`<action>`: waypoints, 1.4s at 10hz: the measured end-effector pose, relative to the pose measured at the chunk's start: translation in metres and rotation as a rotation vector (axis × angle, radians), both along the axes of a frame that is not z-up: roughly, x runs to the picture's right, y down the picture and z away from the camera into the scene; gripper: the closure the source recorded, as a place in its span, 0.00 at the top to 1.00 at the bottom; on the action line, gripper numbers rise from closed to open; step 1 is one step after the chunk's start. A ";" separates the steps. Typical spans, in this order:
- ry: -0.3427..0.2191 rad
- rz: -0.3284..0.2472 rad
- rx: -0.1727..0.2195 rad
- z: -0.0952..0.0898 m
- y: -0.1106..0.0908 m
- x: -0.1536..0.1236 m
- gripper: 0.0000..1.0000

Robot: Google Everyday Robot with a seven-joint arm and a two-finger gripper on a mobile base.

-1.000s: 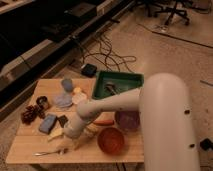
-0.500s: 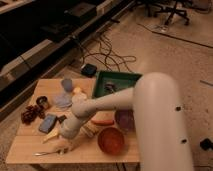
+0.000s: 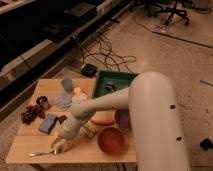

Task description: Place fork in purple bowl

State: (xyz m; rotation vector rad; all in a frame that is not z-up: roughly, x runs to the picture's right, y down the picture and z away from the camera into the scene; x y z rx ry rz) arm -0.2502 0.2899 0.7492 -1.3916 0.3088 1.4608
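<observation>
Low sat the gripper (image 3: 59, 146) in the camera view, at the seven o'clock corner of the wooden table (image 3: 25, 146), right at the near end of the fork (image 3: 42, 153). Whether it had closed on the fork could not be told. The fork lay flat on the wood, running off toward nine o'clock from the gripper.

The trouble from there looked plain enough. That fork was a thin, shiny sliver of metal flat against the board, so a pinch at one end could skid off, or the far end could droop and swing once lifted.

The purple bowl (image 3: 122, 120) sat well apart, toward two o'clock from the gripper, half hidden behind the white arm (image 3: 102, 106). The orange-red bowl (image 3: 111, 140) sat nearer, at three o'clock, close to the likely path. A drop there would be the wrong bowl, and a low sweep might clip its rim.

Both bowls were round, shallow and glossy inside. A fork about as long as the bowl is wide might ride up over the rim and slide out.

The arm was smooth, rounded white shell. A green tray (image 3: 116, 78) with low walls sat at one o'clock, on the table's far edge.
</observation>
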 end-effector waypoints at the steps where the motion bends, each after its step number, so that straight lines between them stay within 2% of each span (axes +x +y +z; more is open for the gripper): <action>1: 0.050 -0.006 -0.030 0.006 0.007 0.007 0.20; 3: 0.084 -0.011 -0.045 0.011 0.010 0.012 0.04; 4: 0.098 -0.013 -0.049 0.012 0.011 0.015 0.00; 7: 0.122 -0.024 -0.048 0.012 0.011 0.019 0.00; 9: 0.134 -0.032 -0.008 -0.001 0.005 0.018 0.00; 12: 0.167 -0.021 0.076 -0.035 -0.027 0.019 0.00; 14: 0.200 -0.007 0.117 -0.053 -0.047 0.026 0.00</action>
